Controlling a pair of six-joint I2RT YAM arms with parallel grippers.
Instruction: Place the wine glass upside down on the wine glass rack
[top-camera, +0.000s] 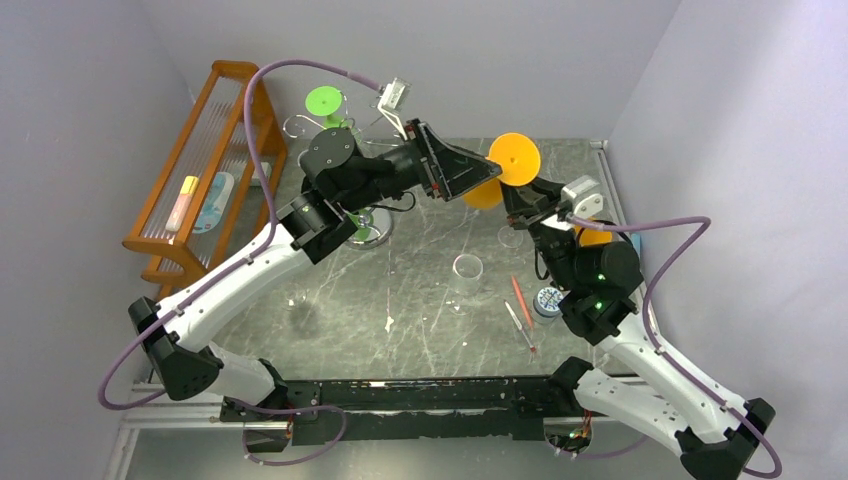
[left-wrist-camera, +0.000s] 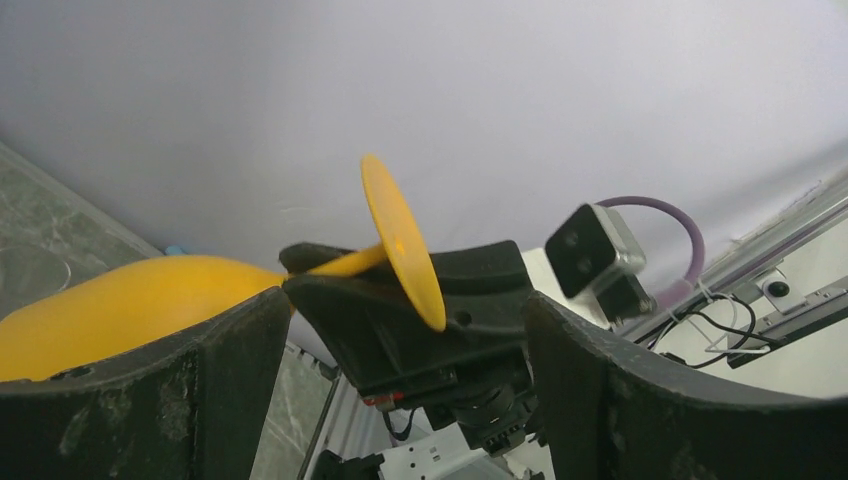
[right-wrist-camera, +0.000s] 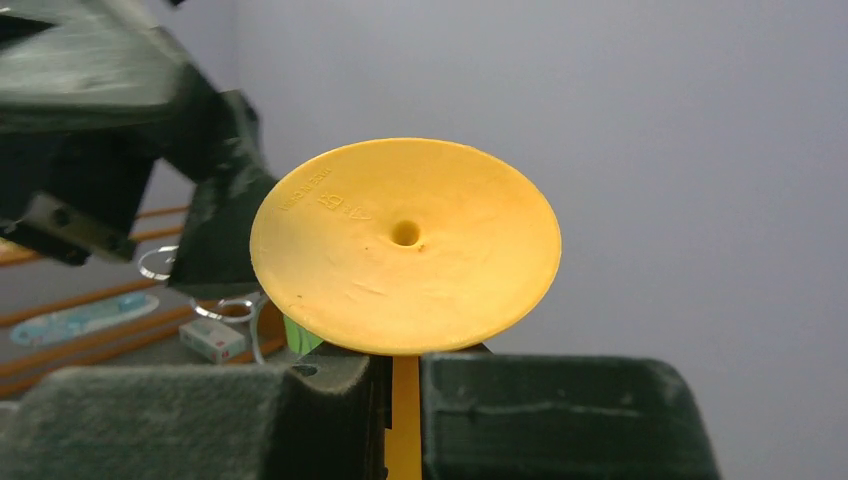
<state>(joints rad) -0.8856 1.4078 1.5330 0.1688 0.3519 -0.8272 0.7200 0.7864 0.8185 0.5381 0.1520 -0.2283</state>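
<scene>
My right gripper is shut on the stem of an orange wine glass, held in the air over the far middle of the table with the round foot up and the bowl lower left. In the right wrist view the foot fills the centre above my shut gripper. My left gripper is open, its fingers right beside the glass. In the left wrist view its fingers frame the glass and the right gripper. The silver wire wine glass rack stands far left with a green glass on it.
An orange wooden slatted rack stands at the far left. On the table are a clear tumbler, another clear glass, pens and a small round tin. The rack's silver curls show behind my left arm.
</scene>
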